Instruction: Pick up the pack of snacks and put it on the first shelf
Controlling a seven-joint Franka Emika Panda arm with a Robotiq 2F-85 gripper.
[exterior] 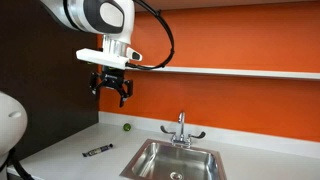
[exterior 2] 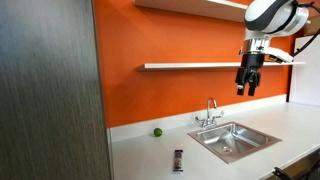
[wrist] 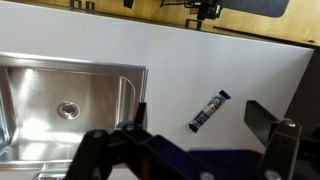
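Observation:
The pack of snacks (exterior: 97, 150) is a thin black packet lying flat on the white counter, seen in both exterior views (exterior 2: 178, 159) and in the wrist view (wrist: 209, 111). My gripper (exterior: 110, 91) hangs open high above the counter with nothing between its fingers. It is level with the first shelf (exterior: 240, 71), the long white board on the orange wall (exterior 2: 190, 66). In the wrist view the packet lies far below, between the two spread fingers (wrist: 270, 122). My gripper (exterior 2: 247, 88) is roughly above the packet.
A steel sink (exterior: 175, 160) with a faucet (exterior: 181, 128) is set in the counter. A small green ball (exterior: 126, 126) rests by the wall. A dark panel (exterior 2: 50, 90) stands at the counter's end. A second shelf (exterior 2: 190, 5) hangs higher up.

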